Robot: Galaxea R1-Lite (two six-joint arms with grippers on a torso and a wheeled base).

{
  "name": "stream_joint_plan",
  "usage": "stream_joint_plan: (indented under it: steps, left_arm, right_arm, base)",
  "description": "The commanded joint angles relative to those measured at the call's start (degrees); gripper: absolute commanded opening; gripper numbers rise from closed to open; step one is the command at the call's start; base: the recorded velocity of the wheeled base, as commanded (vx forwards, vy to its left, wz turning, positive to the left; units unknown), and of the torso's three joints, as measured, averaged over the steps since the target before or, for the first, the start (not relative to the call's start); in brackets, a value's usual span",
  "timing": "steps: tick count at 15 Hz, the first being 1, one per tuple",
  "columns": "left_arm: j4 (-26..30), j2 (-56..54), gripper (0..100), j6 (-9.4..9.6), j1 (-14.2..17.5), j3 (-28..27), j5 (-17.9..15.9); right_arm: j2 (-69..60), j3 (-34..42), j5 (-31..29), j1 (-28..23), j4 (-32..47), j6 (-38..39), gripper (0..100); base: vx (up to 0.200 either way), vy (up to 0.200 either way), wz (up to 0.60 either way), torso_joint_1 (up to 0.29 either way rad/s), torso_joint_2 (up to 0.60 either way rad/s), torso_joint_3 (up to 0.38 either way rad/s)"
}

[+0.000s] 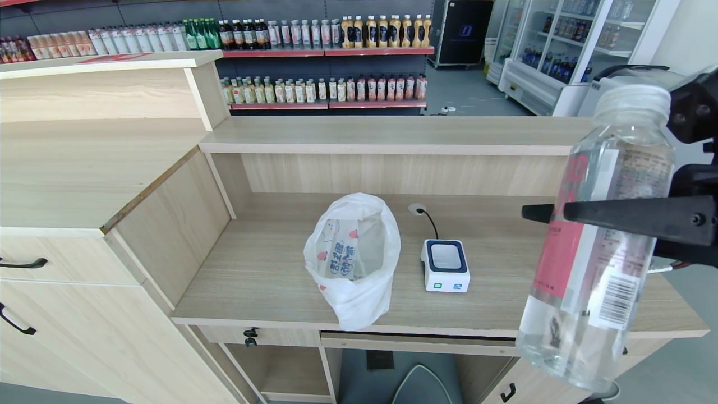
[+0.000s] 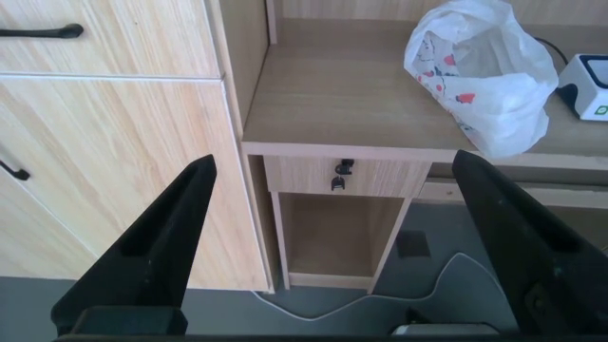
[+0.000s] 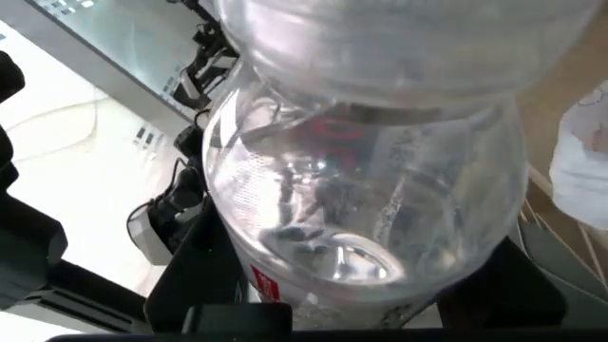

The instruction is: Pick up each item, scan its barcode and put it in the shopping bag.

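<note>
Head view showed the right gripper [image 1: 566, 216] clamped around a clear water bottle [image 1: 600, 241], held above the counter [image 1: 269, 269], well apart from the scanner [image 1: 445, 265] and shopping bag [image 1: 353, 264]; the left gripper [image 2: 332, 161] gaped wide, empty.

Packet [image 1: 338, 253] is half hidden inside the shopping bag [image 1: 359, 303]; the scanner [image 2: 591, 87] gets clipped by the left wrist view's edge.
</note>
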Motion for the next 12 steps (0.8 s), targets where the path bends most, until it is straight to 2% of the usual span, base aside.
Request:
stream_joint_plan:
  steps: [1, 12]
  left_arm:
    - [0.0, 0.0, 100, 0.02, 0.0, 0.0, 0.0]
    - [0.0, 0.0, 100, -0.07, 0.0, 0.0, 0.0]
  right_arm:
    - [-2.1, 0.6, 0.9, 1.7, 0.0, 0.9, 0]
    - [-4.0, 2.9, 1.5, 3.5, 0.0, 0.8, 0]
  base:
    - [0.000, 0.000, 0.00, 0.000, 0.00, 0.000]
    - [0.000, 0.000, 0.00, 0.000, 0.00, 0.000]
